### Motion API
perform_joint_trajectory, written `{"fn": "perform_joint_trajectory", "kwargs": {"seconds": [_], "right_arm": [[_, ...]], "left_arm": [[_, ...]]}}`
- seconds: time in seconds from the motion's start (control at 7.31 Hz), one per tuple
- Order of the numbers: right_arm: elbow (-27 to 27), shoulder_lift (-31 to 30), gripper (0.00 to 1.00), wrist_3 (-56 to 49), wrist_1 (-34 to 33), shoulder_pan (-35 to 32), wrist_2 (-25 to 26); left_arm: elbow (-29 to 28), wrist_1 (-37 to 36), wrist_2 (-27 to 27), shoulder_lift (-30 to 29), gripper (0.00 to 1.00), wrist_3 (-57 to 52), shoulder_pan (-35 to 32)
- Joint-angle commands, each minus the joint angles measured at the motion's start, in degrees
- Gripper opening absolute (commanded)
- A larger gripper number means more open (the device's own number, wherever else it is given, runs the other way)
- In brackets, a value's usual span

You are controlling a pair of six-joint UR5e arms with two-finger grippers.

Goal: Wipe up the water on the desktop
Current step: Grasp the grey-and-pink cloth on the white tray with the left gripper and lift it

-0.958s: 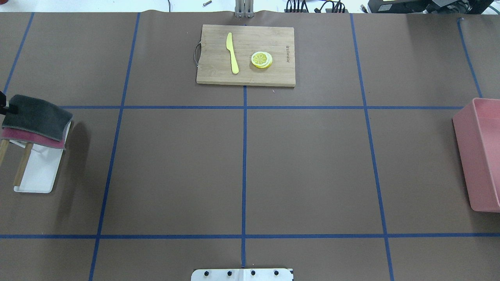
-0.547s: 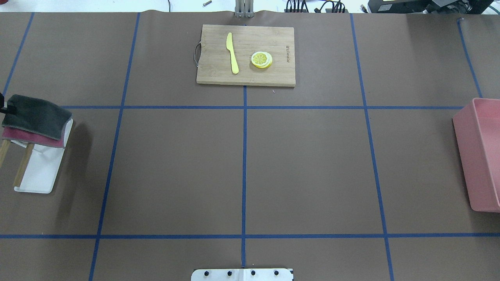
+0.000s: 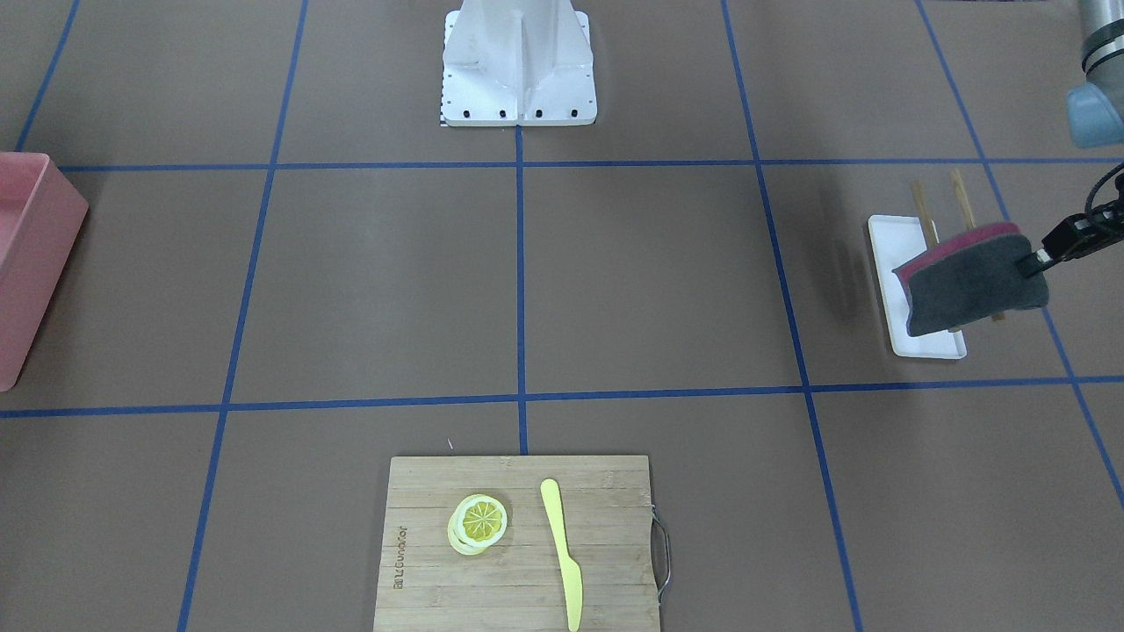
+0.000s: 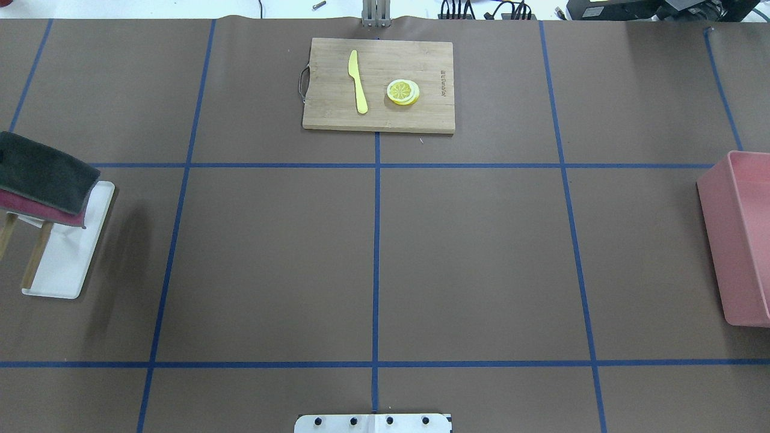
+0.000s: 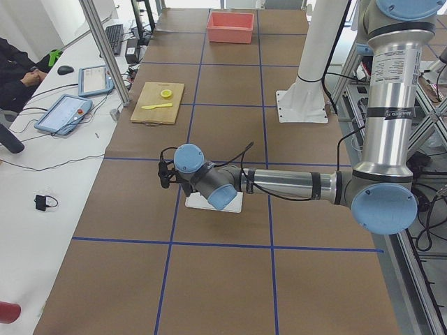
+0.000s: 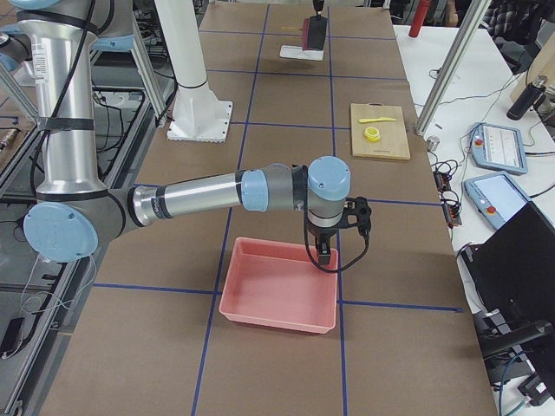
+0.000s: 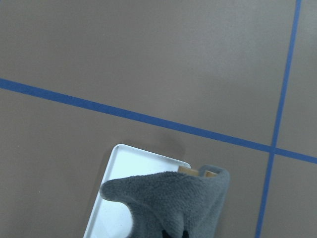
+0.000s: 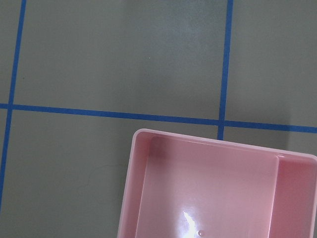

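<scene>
The desktop is a wide brown surface with blue tape lines; I make out no water on it. My left gripper is shut on one end of a folded cloth, grey on one side and maroon on the other. It holds the cloth in the air over a white tray. The cloth shows at the left edge of the overhead view and low in the left wrist view. My right gripper hangs over a pink bin; I cannot tell whether it is open or shut.
Two wooden bars lie level above the white tray. A bamboo cutting board with a yellow knife and lemon slices lies at the far middle. The pink bin stands at the right edge. The robot base stands at the near middle.
The cloth has moved toward the table's left end in the overhead view and risen a little. The left gripper's tip has left that view. The right side has not changed.
</scene>
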State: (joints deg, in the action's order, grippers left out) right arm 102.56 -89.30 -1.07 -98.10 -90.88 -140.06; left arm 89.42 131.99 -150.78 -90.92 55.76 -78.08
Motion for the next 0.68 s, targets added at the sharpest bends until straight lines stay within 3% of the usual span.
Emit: {"fn": "perform_joint_trajectory", "kwargs": {"seconds": [0.0, 0.27, 0.55], "right_arm": [[1.0, 0.2, 1.0, 0.0, 0.2, 0.1, -0.2], [5.6, 0.3, 1.0, 0.1, 0.6, 1.4, -1.2], [7.4, 3.2, 1.0, 0.2, 0.8, 4.9, -3.1]], "left_arm": [[0.8, -3.3, -3.4, -0.8, 0.0, 1.0, -3.9], [8.7, -24.6, -3.5, -10.7, 0.0, 7.2, -4.8], [9.2, -28.0, -0.1, -19.4, 0.0, 21.2, -0.8]]}}
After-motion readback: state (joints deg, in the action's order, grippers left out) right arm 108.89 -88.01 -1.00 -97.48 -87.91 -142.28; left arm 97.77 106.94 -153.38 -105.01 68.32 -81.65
